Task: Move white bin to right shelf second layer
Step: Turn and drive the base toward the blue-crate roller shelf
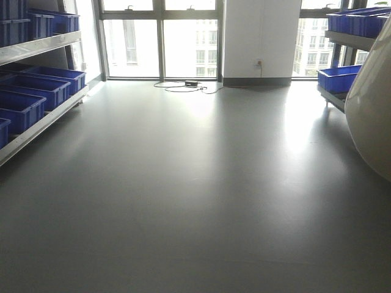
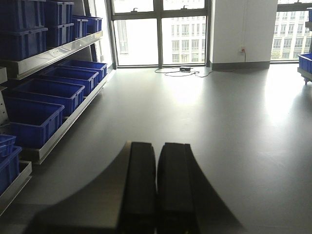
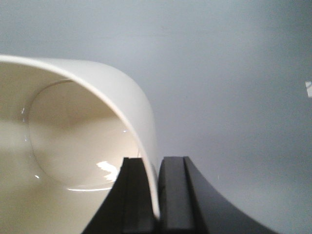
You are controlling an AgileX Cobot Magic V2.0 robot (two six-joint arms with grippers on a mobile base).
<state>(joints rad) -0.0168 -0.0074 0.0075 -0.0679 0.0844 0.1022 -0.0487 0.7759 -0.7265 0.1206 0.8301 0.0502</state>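
Fig. My right gripper [image 3: 152, 165] clamps the wall of the white bin [image 3: 97, 122]; left gripper [image 2: 157, 146] closed, empty. The right shelf [image 1: 331, 97] lies far right, just beyond the bin.

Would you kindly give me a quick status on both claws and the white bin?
Left claw shut, empty. Right claw shut on white bin wall, bin tilted. Blue crates sit on right shelf ahead.
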